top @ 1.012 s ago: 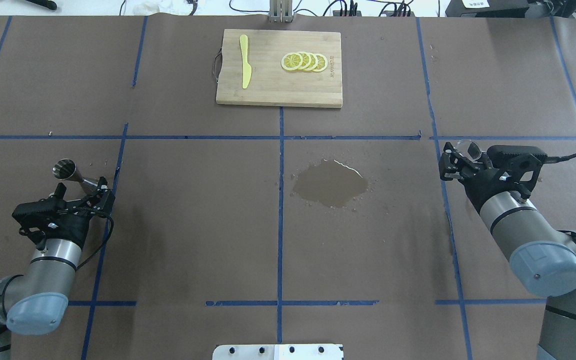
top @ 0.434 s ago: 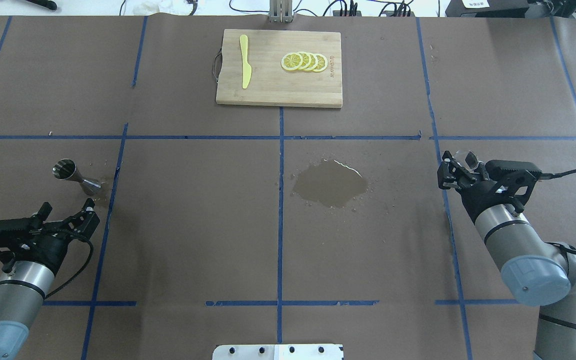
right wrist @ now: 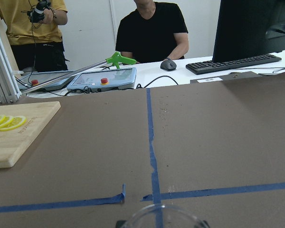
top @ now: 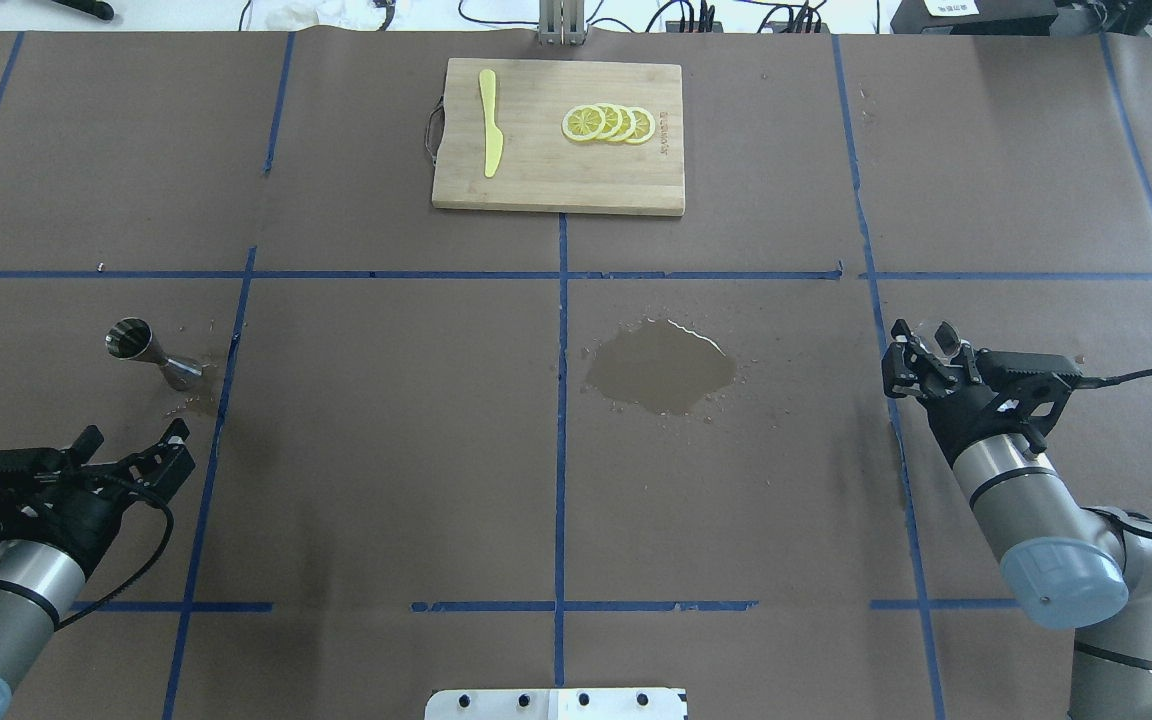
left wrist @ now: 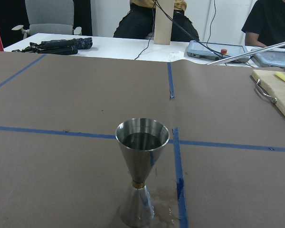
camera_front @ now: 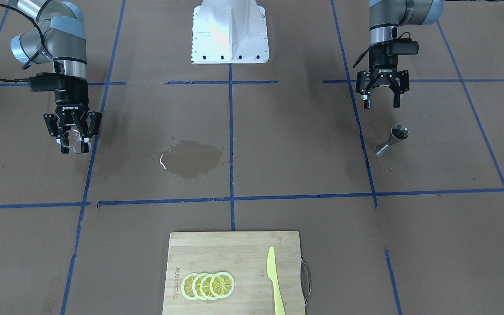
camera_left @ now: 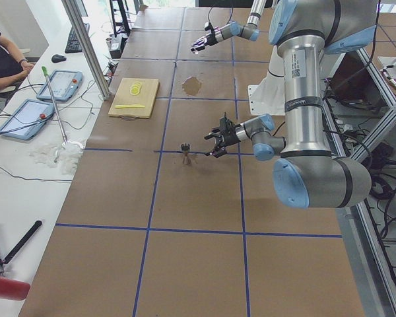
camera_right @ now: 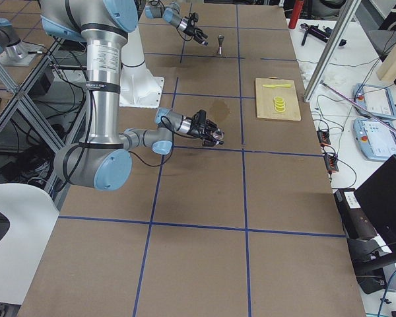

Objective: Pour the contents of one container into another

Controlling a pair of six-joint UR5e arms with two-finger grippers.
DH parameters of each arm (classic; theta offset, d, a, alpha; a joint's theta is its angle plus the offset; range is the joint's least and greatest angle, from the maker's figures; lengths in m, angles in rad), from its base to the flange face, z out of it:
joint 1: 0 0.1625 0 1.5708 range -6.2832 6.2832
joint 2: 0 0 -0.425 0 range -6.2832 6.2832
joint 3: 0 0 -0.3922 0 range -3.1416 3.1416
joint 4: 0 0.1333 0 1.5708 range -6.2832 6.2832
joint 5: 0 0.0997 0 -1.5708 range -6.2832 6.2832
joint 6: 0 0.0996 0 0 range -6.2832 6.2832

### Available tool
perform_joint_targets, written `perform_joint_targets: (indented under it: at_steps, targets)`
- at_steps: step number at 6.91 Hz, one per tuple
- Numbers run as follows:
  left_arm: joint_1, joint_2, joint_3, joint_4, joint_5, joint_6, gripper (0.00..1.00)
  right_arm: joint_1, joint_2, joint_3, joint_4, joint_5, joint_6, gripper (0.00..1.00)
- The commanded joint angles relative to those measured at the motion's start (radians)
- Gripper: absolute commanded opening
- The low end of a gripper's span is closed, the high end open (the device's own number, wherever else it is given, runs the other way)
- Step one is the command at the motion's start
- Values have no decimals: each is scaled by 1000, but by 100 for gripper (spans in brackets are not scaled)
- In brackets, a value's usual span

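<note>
The steel jigger [top: 151,355] stands upright on the paper at the left, with liquid in its upper cone [left wrist: 141,142]. My left gripper [top: 136,440] is open and empty. It sits a hand's width back from the jigger [camera_front: 392,140], toward the robot. At the right, my right gripper [top: 921,345] is shut on the small clear glass cup [top: 939,335], held just above the table. In the front-facing view the cup [camera_front: 73,139] sits between the fingers. Only its rim [right wrist: 159,216] shows in the right wrist view.
A wet puddle [top: 661,367] spreads right of the table's middle, and a small wet patch [top: 198,400] lies by the jigger's base. At the far middle, a wooden cutting board [top: 558,180] holds lemon slices [top: 609,123] and a yellow knife [top: 489,122]. Operators sit beyond the far edge.
My left gripper has drawn back from the jigger's base toward the robot, leaving the jigger standing alone. My right arm has pulled back slightly with the glass cup.
</note>
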Motion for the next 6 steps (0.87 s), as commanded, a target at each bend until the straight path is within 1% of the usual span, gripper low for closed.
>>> perform_joint_targets:
  at_steps: [1,2,4,5,6]
  targets:
    - [8,61,-118,0,-48,4,100,-69,2,-82,74,-99,8,0]
    - [8,63,-134,0,-59,31,100,-83,2,-128,143,-127,0,0]
    - [8,65,-139,0,-61,33,100,-94,8,-165,148,-157,-7,0]
    - [8,66,-140,1,-61,34,100,-95,9,-166,148,-157,-9,0]
    - [6,66,-143,1,-61,36,100,-96,9,-166,148,-157,-20,29]
